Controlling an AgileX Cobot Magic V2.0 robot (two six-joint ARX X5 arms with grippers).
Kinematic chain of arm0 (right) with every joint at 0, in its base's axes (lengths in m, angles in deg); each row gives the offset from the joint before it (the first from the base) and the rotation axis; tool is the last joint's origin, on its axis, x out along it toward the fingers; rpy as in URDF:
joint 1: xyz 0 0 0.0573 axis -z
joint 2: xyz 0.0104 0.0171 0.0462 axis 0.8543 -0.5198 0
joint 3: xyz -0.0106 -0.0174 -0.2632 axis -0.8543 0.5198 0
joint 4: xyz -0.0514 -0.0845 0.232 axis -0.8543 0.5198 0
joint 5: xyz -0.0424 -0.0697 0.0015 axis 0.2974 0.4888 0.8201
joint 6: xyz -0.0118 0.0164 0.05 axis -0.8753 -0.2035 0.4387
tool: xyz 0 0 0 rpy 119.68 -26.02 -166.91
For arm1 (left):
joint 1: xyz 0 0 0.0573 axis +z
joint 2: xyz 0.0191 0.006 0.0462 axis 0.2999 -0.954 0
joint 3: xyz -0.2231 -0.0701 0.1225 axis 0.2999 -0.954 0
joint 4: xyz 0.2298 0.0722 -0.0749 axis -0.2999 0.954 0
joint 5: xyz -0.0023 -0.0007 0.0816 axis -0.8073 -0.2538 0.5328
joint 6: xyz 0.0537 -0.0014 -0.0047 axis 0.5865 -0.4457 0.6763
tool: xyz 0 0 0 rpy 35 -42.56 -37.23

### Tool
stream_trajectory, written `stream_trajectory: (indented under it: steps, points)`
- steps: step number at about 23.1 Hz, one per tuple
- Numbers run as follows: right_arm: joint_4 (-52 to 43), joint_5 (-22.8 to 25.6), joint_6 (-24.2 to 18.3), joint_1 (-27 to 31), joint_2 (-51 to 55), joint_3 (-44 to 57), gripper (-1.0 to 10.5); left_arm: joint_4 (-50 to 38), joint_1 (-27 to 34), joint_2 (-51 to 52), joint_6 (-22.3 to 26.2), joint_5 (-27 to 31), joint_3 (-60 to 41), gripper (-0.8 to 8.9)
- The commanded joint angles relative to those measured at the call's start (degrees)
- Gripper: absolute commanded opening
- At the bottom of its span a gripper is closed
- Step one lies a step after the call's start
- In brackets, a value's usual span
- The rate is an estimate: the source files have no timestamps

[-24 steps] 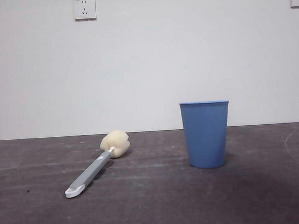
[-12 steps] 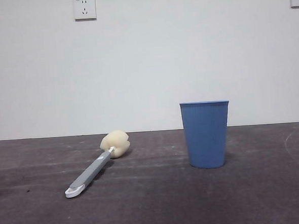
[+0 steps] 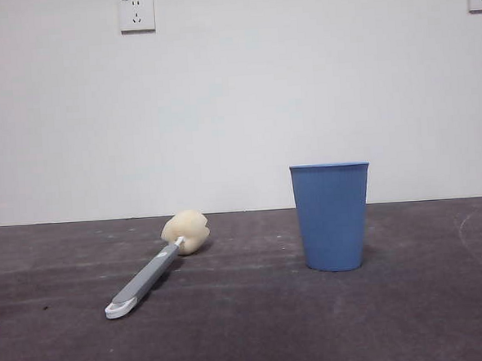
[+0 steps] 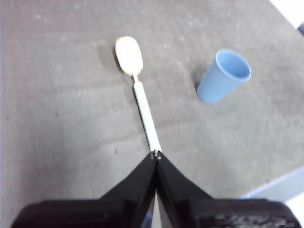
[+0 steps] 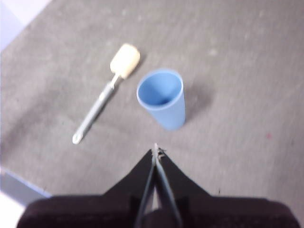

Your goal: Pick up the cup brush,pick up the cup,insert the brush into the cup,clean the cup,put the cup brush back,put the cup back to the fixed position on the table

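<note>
Two untouched things: cup brush (image 3: 152, 272), cup (image 3: 332, 217)

The cup brush (image 3: 155, 267) is laid flat on the worktop (image 3: 250, 335), left of the cup (image 3: 332, 216) and well apart from it. Its sponge head is turned toward the rear wall (image 3: 236, 99). The cup is stood upright.

The cup (image 3: 331, 216) is viewed level from low at the table's (image 3: 250, 327) near edge, facing the wall. From each wrist it is seen from well above, looking down. All three views share the cup and the cup brush (image 3: 152, 268).
</note>
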Motion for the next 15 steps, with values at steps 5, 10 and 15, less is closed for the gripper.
stream_trajectory:
  steps: [5, 10, 15]
  points:
    - [3.3, -0.1, -2.1, -0.4, -1.5, 0.0, -0.1, 4.8, 0.0, -0.1, 3.6, -0.2, 0.0, -0.07]
    - [3.4, -0.1, -2.0, -0.4, -1.5, 0.0, 0.1, 4.7, 0.0, -0.1, 3.6, -0.2, 0.0, -0.03]
    - [3.3, -4.2, -1.9, -0.4, -1.5, 0.0, 4.9, 4.7, 0.0, -0.1, 3.3, -0.3, 0.0, 5.39]
